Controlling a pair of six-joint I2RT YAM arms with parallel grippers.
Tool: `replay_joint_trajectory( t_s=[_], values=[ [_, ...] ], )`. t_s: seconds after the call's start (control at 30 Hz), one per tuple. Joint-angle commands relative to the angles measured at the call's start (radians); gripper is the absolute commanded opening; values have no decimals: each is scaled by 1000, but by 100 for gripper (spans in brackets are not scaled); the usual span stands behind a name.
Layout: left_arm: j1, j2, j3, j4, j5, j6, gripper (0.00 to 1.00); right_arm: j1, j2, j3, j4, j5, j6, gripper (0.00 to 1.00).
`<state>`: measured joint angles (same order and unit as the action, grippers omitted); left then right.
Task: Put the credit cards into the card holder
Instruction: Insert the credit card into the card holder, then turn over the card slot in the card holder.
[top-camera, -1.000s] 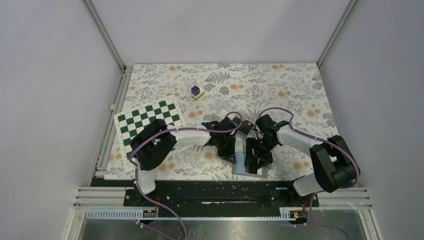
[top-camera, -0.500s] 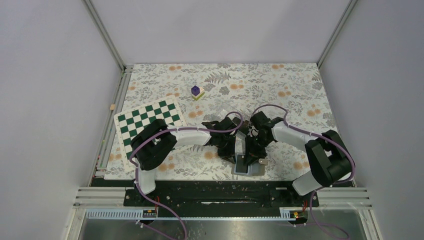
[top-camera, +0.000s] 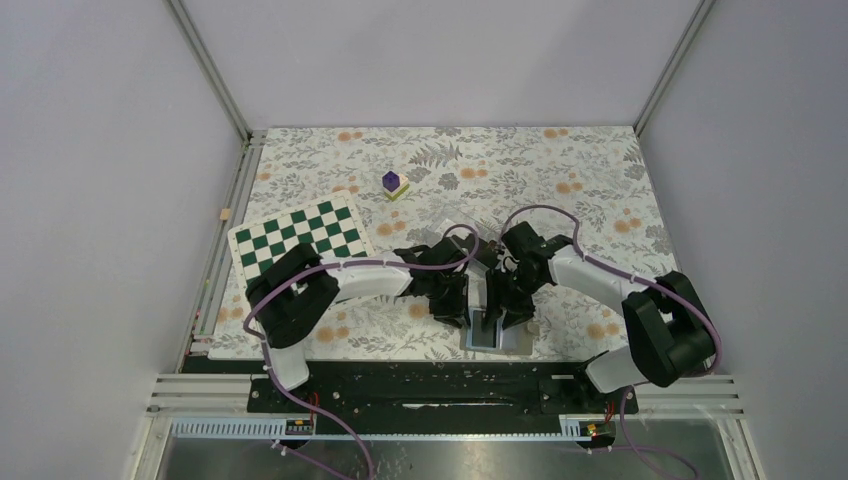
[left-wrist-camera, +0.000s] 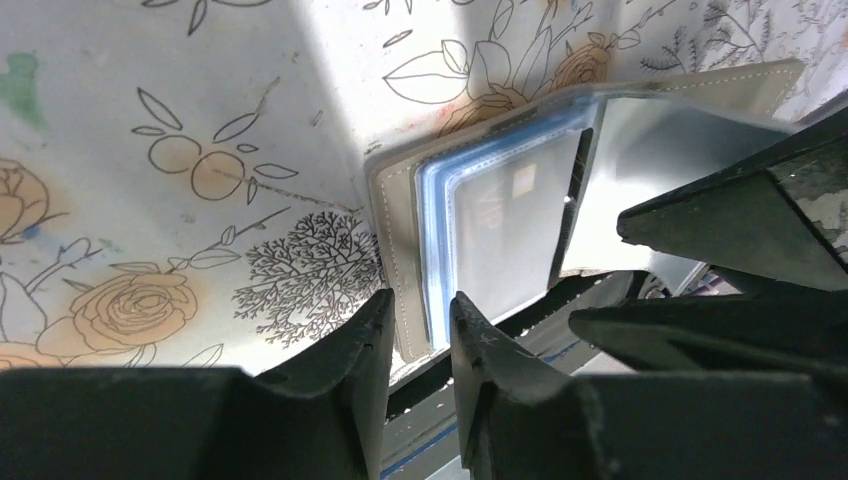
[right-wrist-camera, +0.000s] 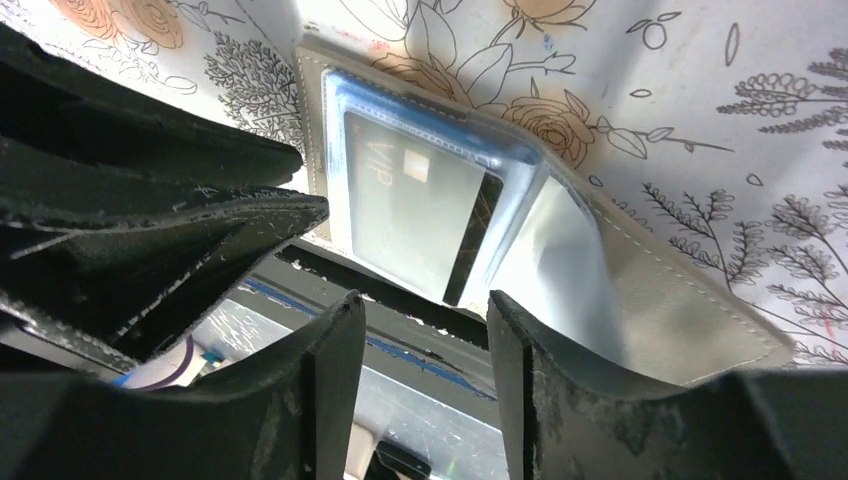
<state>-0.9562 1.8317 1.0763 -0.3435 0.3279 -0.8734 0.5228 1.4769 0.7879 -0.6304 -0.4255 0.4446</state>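
The card holder lies open at the table's front edge, grey-brown outside and pale blue inside. A black card sits in its clear sleeve, one dark edge sticking out at the fold. It also shows in the left wrist view. My left gripper is open by a narrow gap over the left corner of the holder's cover. My right gripper is open and empty just above the holder, at its near edge. In the top view both grippers, left and right, crowd over the holder. Other dark cards are partly visible behind the holder.
A green and white checkerboard lies to the left. A purple cube stands on a yellow base at the back. The black base rail runs just in front of the holder. The floral cloth covers the table.
My right gripper has moved left and now sits over the middle of the holder. The holder has shifted slightly left. My left arm has edged left a little.
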Motion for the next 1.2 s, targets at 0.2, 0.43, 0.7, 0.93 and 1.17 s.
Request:
replay_joint_trajectory(
  t_s=[0.2, 0.43, 0.7, 0.93, 1.17],
  values=[
    [11, -74, -60, 190, 66, -55, 28, 11, -26, -37, -4, 40, -27, 28],
    [11, -41, -69, 239, 102, -77, 28, 10, 43, -52, 50, 28, -22, 9],
    [9, 14, -36, 171, 68, -32, 28, 10, 70, -54, 60, 30, -21, 3],
    [-11, 26, 27, 27, -30, 25, 28, 11, 78, -58, 65, 23, -20, 0],
    [-24, 60, 32, 98, 43, 3, 25, 11, 83, -57, 66, 15, -22, 0]
  ],
)
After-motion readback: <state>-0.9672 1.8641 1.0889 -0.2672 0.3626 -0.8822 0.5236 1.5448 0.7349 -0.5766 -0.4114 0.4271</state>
